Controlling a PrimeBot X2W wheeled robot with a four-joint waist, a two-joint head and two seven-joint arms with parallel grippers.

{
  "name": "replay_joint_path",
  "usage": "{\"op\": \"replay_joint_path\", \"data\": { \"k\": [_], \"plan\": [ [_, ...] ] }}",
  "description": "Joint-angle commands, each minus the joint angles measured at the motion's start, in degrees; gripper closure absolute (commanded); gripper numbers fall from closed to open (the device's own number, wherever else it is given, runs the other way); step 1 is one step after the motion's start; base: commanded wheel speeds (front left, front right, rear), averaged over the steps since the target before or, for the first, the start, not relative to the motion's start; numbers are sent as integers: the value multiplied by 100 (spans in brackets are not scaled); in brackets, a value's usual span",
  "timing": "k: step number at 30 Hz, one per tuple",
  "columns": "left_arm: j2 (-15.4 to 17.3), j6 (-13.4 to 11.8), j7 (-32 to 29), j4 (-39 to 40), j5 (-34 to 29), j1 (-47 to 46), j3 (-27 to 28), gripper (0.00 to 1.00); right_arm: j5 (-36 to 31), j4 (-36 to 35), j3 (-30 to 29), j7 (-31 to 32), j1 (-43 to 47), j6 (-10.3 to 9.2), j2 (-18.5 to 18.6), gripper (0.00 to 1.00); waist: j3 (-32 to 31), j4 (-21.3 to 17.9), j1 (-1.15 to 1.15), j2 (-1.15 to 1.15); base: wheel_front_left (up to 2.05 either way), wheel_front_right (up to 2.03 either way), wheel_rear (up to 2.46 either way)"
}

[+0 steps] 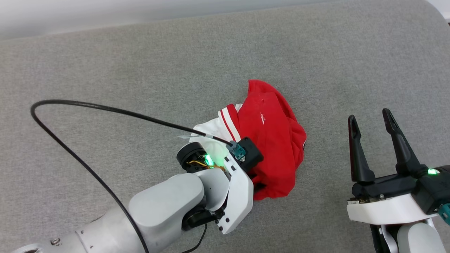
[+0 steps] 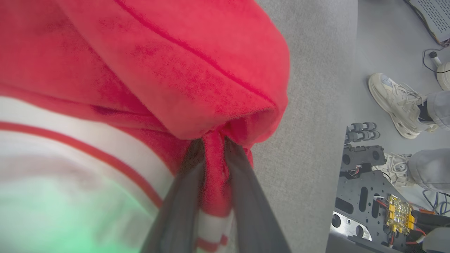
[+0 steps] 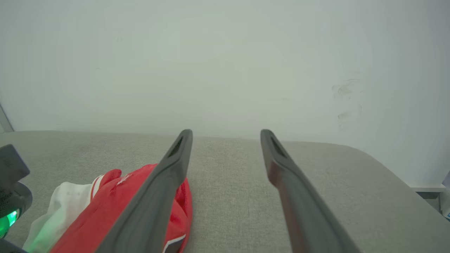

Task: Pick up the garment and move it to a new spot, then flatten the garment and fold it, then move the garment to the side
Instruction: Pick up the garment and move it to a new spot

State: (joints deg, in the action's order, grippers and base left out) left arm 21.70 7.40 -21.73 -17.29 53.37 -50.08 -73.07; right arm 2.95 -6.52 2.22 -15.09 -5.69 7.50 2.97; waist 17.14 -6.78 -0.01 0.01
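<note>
Here the left arm (image 1: 165, 207) bends inward, fingers (image 2: 175, 211) pinching the crumpled garment (image 1: 274, 140).

A robotics lab, judging by the bare chassis (image 2: 362, 189) (wiring (image 2: 399, 215) exposed).

Red garment (image 1: 272, 133), white sleeve (image 1: 213, 128) with red stripes, crumpled in a heap, on grey cloth surface (image 1: 140, 63)

On padded surface (image 1: 140, 70), garment (image 1: 272, 140) at middle; left claw (image 2: 212, 147) at its near-left edge; right claw (image 1: 369, 115) to right, apart.
</note>
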Motion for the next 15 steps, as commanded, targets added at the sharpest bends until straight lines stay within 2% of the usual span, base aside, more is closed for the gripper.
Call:
{"op": "replay_joint_path", "data": {
  "k": [1,2,5,9,13,15],
  "plan": [
    [-52,-1,176,-104,-83,85,-25,56,-35,23,-1,-12,-35,-2,-17,0,-65,41,1,-1,0,0,0],
    [-98,-1,349,-159,-97,70,11,0,-29,31,8,-12,-29,-2,-17,0,-101,52,1,-1,0,0,0],
    [-186,-3,897,-232,-225,-40,134,0,-10,68,28,-12,47,-2,-17,0,-246,79,1,-1,0,0,0],
    [-300,-176,1683,-135,-452,-63,377,0,31,90,23,-12,179,-2,-17,0,-451,137,1,-1,0,0,0],
    [-319,-518,2409,75,-645,32,665,0,16,115,11,-12,277,-2,-16,0,-619,210,1,-1,0,0,0],
    [-231,-821,2766,130,-888,30,777,0,9,128,5,-12,317,-2,-17,0,-682,245,1,-1,0,0,0]
  ]
}}
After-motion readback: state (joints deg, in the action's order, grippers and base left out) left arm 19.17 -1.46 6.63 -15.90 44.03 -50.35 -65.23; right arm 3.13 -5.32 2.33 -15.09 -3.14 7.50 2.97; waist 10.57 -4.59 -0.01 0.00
